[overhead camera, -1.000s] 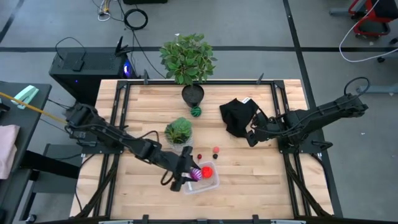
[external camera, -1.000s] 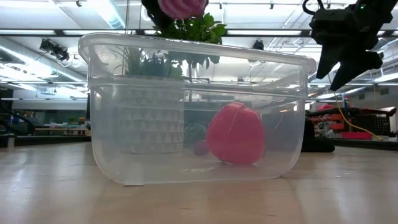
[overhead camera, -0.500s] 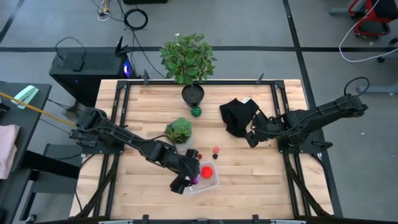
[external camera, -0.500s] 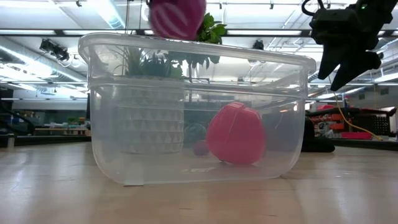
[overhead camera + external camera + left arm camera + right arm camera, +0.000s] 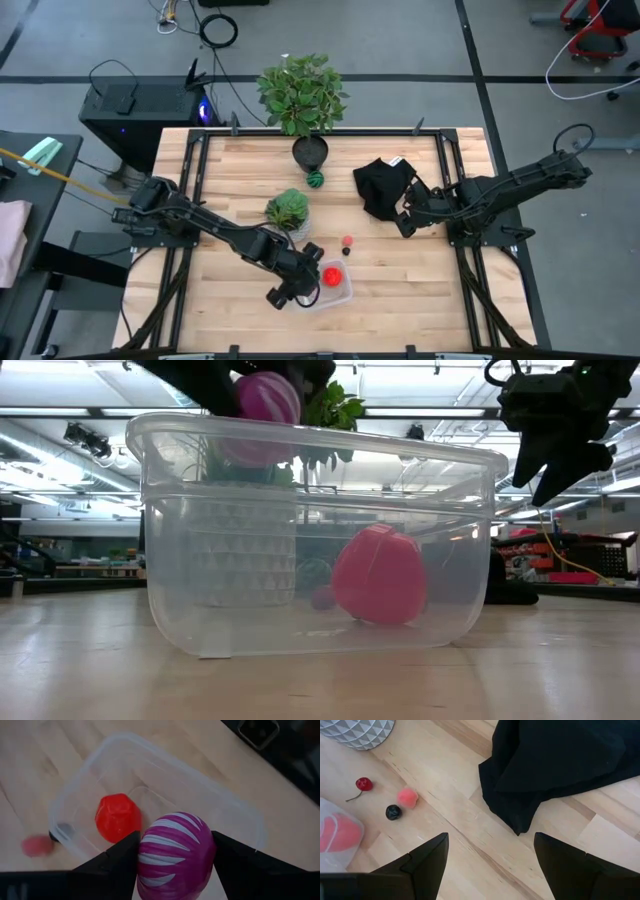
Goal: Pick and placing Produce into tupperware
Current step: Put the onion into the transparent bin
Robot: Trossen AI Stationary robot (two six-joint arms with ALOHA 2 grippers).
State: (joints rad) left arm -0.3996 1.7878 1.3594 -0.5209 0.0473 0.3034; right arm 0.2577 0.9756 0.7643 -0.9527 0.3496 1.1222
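The left gripper (image 5: 175, 865), fingers clamped on a purple-and-white striped piece (image 5: 175, 852), hangs over the clear tub (image 5: 337, 290) at the table's near edge, the piece at about rim height. One red piece (image 5: 118, 817) already lies inside. Left to gather, by appearance: a cherry (image 5: 363, 783), a small dark berry (image 5: 393, 812) and a pink-red piece (image 5: 407, 797) beside the tub, and a green striped ball (image 5: 316, 179) by the dark plant pot (image 5: 310, 152). The right gripper (image 5: 490, 862) waits with fingers spread near the black cloth (image 5: 560, 765).
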